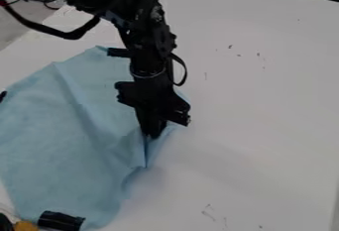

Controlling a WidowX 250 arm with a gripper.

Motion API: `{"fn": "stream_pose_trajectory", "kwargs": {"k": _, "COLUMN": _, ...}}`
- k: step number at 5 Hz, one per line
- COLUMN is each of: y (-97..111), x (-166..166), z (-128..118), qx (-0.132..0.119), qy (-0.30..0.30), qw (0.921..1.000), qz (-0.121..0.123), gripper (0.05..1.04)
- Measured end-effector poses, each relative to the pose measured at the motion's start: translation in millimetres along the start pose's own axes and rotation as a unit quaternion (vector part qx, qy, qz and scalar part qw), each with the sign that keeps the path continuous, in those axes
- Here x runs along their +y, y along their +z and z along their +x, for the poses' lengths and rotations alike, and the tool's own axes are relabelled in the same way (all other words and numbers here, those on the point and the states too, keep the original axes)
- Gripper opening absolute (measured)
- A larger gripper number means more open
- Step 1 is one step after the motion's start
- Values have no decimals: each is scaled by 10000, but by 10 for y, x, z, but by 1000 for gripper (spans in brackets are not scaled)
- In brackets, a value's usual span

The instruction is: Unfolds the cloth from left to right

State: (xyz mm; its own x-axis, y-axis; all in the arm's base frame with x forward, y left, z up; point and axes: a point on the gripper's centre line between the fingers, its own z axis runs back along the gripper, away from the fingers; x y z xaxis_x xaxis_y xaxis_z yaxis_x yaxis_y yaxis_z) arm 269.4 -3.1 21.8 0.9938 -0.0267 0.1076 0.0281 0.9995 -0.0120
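Nearest me, towards seven o'clock, a short black piece [61, 220] is showing at the light-blue cloth's lower edge, with a yellow-orange bit [27, 226] sitting just beside it. The cloth [59, 141] itself is lying mostly spread on the white table [265, 106], stretching from seven o'clock up to between ten and eleven, with long creases running through it. Just below the middle of the clock, the black claw [155, 133] is pointing down, its fingers narrow and pinching the cloth near its right-hand edge, where a sharp fold is rising beneath the tips. Farther off, the arm [136, 14] is slanting in from eleven o'clock.
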Motion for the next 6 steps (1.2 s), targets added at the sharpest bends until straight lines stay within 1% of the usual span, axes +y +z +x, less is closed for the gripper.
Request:
{"fn": "stream_pose_trajectory", "kwargs": {"k": 2, "y": -101, "x": -232, "z": 156, "qx": -82, "qy": -245, "qw": 9995, "qz": -175, "gripper": 62}}
{"fn": "stream_pose_trajectory", "kwargs": {"k": 3, "y": -124, "x": -287, "z": 204, "qx": -80, "qy": -254, "qw": 9994, "qz": -213, "gripper": 86}}
{"fn": "stream_pose_trajectory", "kwargs": {"k": 4, "y": -142, "x": -354, "z": 225, "qx": -30, "qy": -256, "qw": 9993, "qz": -272, "gripper": 245}}
{"fn": "stream_pose_trajectory", "kwargs": {"k": 5, "y": -152, "x": -420, "z": 244, "qx": 20, "qy": -320, "qw": 9990, "qz": -308, "gripper": 514}}
{"fn": "stream_pose_trajectory", "kwargs": {"k": 6, "y": -146, "x": -530, "z": 251, "qx": 53, "qy": -363, "qw": 9986, "qz": -376, "gripper": 821}}
